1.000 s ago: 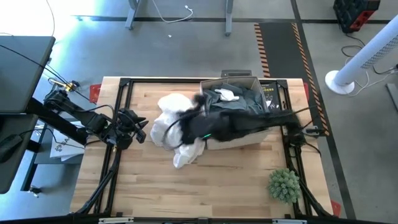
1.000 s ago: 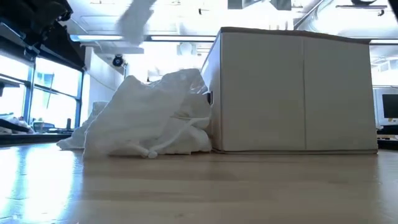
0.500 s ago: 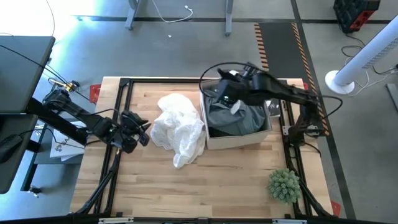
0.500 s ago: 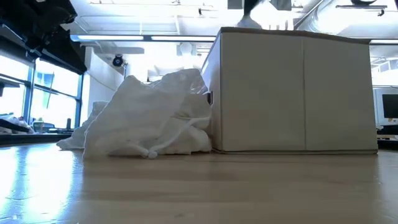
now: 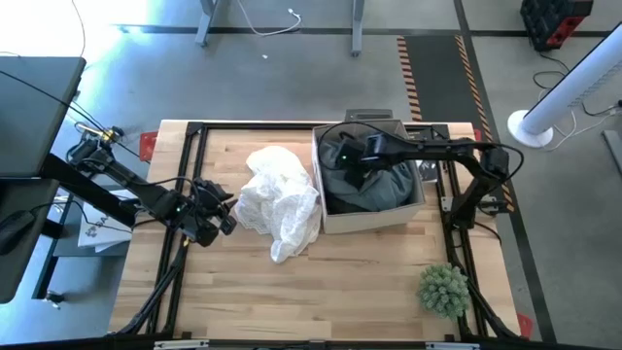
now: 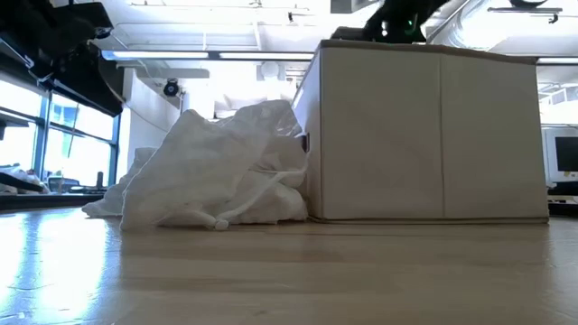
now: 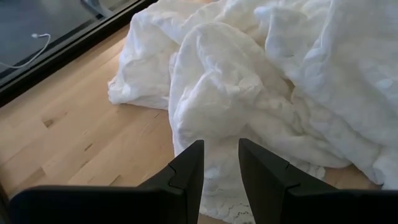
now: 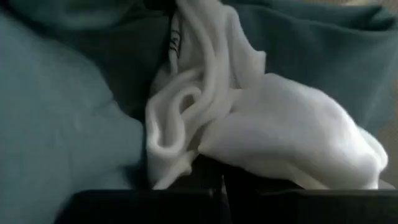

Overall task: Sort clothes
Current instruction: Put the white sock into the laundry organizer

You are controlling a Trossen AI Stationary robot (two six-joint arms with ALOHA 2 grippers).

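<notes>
A large white garment [image 5: 282, 199] lies crumpled on the table left of the tan box [image 5: 374, 220], against its left wall; it also shows in the low view [image 6: 217, 171]. My left gripper [image 7: 221, 149] is open just over the garment's left edge [image 5: 243, 209]; whether it touches is unclear. A grey-green garment [image 5: 384, 190] fills the box. My right gripper [image 5: 347, 160] is down in the box's far left part, shut, with its tips at a small white cloth [image 8: 273, 124] lying on the grey-green garment [image 8: 56, 112]. The plaid and black garments are out of view. My right gripper points down into the box with its shut fingertips [image 8: 205, 186] right at the small white cloth's near folds [image 8: 186, 149]. I cannot tell whether it touches or holds the cloth; the fingers themselves hide that place.
A black book [image 5: 425, 151] lies behind the box at its right. A green plant ball [image 5: 445, 289] sits at the near right corner. A black frame [image 5: 194, 131] runs round the table's edges. Bare wood lies near the front.
My right gripper has swung from above the large white garment toward the table's right, over the box, and has gone down into it. The white garment lies where it was. My left gripper has edged toward the white garment.
</notes>
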